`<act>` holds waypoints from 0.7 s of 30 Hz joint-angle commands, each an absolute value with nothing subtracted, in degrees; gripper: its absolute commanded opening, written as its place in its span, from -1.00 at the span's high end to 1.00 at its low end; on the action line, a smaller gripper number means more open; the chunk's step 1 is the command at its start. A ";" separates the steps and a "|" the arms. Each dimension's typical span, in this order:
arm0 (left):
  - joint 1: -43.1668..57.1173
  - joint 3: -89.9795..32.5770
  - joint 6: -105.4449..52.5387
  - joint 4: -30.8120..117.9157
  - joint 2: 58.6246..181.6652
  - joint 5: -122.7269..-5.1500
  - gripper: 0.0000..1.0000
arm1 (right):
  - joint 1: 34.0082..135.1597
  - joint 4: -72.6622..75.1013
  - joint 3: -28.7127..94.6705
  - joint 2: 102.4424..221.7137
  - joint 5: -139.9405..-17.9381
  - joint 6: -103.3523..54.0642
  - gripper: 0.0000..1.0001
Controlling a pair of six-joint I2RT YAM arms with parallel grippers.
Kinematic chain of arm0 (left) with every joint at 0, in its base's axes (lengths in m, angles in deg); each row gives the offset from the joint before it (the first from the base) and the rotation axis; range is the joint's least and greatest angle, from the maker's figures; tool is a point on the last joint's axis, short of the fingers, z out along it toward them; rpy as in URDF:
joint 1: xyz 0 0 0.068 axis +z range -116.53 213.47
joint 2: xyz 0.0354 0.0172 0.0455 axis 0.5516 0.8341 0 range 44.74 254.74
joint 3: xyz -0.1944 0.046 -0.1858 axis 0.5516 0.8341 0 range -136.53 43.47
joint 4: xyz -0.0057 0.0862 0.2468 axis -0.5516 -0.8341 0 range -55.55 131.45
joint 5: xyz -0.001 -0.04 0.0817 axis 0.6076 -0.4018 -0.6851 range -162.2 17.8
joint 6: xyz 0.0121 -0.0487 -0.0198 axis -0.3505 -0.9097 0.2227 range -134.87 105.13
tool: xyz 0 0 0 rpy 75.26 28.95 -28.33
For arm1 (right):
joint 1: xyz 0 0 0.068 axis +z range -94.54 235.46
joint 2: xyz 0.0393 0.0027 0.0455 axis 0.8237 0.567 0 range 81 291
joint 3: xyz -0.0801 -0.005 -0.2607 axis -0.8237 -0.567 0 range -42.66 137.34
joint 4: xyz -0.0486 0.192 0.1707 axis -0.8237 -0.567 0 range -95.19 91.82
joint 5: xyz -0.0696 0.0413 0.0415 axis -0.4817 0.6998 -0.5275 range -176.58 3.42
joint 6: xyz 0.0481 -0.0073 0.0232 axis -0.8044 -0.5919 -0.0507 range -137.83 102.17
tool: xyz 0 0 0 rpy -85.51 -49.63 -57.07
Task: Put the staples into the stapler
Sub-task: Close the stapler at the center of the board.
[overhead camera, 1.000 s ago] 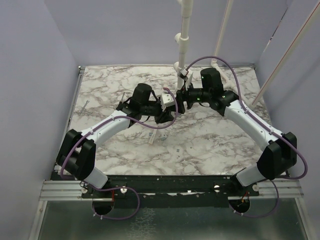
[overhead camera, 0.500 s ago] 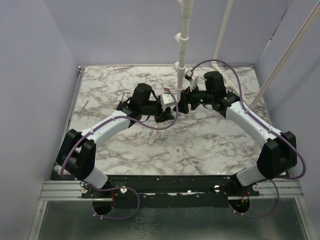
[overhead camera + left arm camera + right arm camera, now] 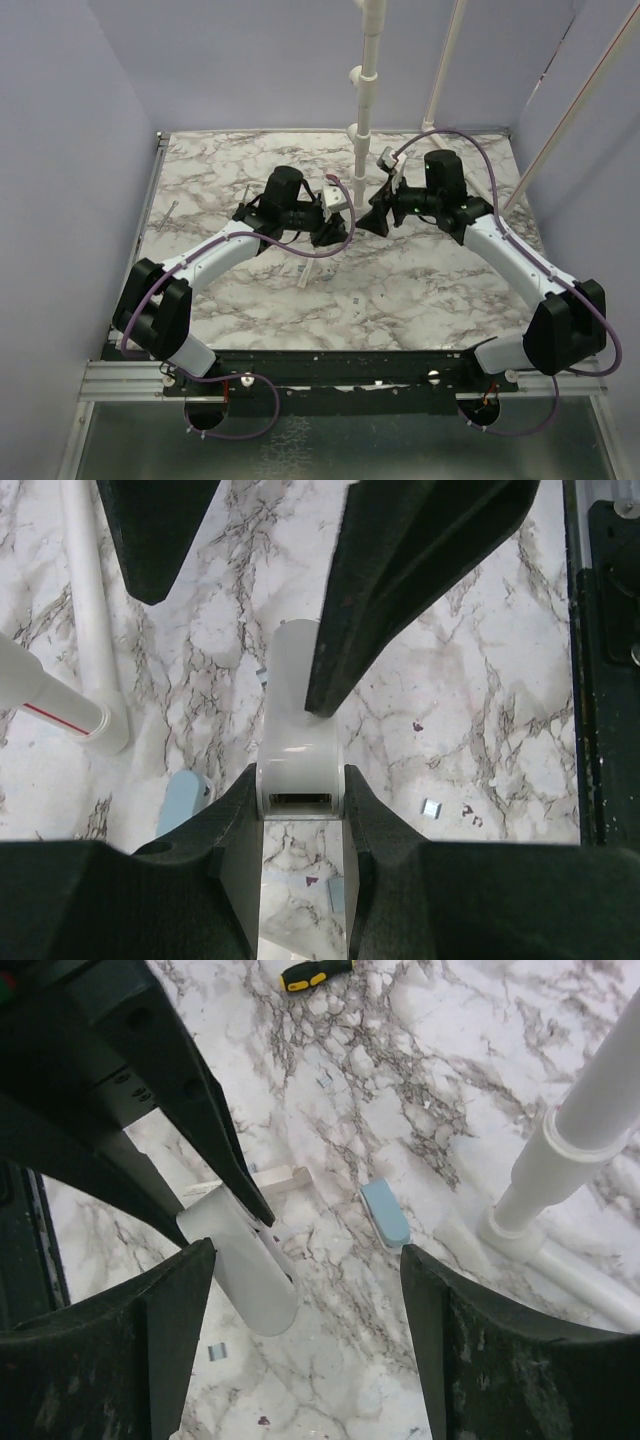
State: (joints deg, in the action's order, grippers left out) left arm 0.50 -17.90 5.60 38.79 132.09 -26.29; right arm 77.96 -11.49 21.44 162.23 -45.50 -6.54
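Observation:
My left gripper [image 3: 298, 785] is shut on the white stapler [image 3: 297, 735] and holds it above the table, its open slot end facing the wrist camera. The stapler also shows in the right wrist view [image 3: 240, 1275]. My right gripper [image 3: 305, 1260] is open and empty; its fingers [image 3: 400, 590] stand on either side of the stapler's far end. A light blue part [image 3: 385, 1212] lies loose on the table, as the left wrist view [image 3: 185, 802] also shows. A short grey strip [image 3: 340, 892], perhaps the staples, lies on the table under the left fingers. From above, the two grippers [image 3: 335, 232] [image 3: 378, 222] face each other.
A white pipe stand [image 3: 365, 100] rises just behind the grippers. A small white oblong box [image 3: 272, 1180] lies on the marble table [image 3: 430, 290]. A yellow-and-black tool handle [image 3: 315, 972] lies farther off. A tiny grey square [image 3: 432, 807] lies to the right.
My right gripper has drawn back to the right, away from the left gripper. The left arm has held still with the stapler.

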 commanded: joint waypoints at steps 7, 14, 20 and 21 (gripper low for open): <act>0.69 -19.63 -12.38 47.42 133.77 -24.58 1.00 | 78.03 -19.63 20.52 154.72 -45.10 17.65 -0.68; 0.69 -21.24 -17.34 47.58 136.18 -25.02 1.00 | 81.11 -25.52 20.81 152.53 -52.94 27.34 -0.81; 0.69 -22.57 -20.23 46.89 137.82 -25.13 1.00 | 87.31 -25.42 20.29 153.03 -65.98 33.08 -0.81; 0.69 -22.81 -20.90 46.83 138.02 -25.18 1.00 | 87.84 -25.07 20.21 153.21 -67.16 33.42 -0.81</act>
State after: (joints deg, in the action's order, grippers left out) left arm 0.57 -20.45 -17.00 45.63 136.99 -25.72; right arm 85.30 -23.59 20.92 153.49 -57.08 27.95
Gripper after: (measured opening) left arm 0.295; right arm 0.904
